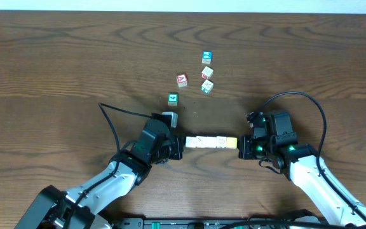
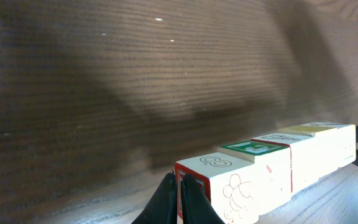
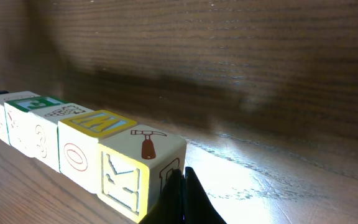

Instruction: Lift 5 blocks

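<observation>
Dark wood-grain table [image 1: 56, 76] fills the whole overhead view, with a bright wall strip along the far edge. Near the middle of its front half lies the row of five blocks [image 1: 211, 142], set end to end in a straight line running left to right, faces touching.

My left arm comes in from the lower left corner and slants up and to the right, wrist low over the wood. My left gripper [image 1: 181, 147] is clenched, its two dark fingers pressed flat together with nothing between them. Their tips meet the red-edged end face of the row.

My right arm mirrors it from the lower right corner, slanting up and to the left, and a black cable [image 1: 310, 102] loops over its wrist. My right gripper [image 1: 240, 147] is likewise clamped tight on itself. Its tips sit at the outer face of the yellow block [image 3: 135, 174], the one bearing a hammer picture on top.

The two grippers point at each other along the row, one at each end. Whether the row is clear of the wood I cannot tell.

Five loose cubes [image 1: 206, 72] lie scattered farther back, well apart from the row.
</observation>
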`<state>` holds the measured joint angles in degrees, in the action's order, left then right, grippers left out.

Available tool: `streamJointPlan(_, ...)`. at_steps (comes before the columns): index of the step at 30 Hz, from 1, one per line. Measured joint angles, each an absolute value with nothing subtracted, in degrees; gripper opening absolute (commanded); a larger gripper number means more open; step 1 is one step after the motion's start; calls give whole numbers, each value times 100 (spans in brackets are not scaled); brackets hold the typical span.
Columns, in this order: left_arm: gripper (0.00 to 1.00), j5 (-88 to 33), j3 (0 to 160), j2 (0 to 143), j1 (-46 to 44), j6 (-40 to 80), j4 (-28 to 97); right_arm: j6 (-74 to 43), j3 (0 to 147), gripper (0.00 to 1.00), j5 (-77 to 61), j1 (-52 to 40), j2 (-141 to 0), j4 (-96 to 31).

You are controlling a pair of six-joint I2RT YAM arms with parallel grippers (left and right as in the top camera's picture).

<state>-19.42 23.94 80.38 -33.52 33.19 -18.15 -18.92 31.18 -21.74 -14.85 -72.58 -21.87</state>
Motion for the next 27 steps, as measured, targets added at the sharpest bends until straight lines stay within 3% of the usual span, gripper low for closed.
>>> streamJointPlan(27,7,-1907,2425,8036,-3343,3317,-1817,-1892,3179,1,-2165,-1485,-7258,-2204)
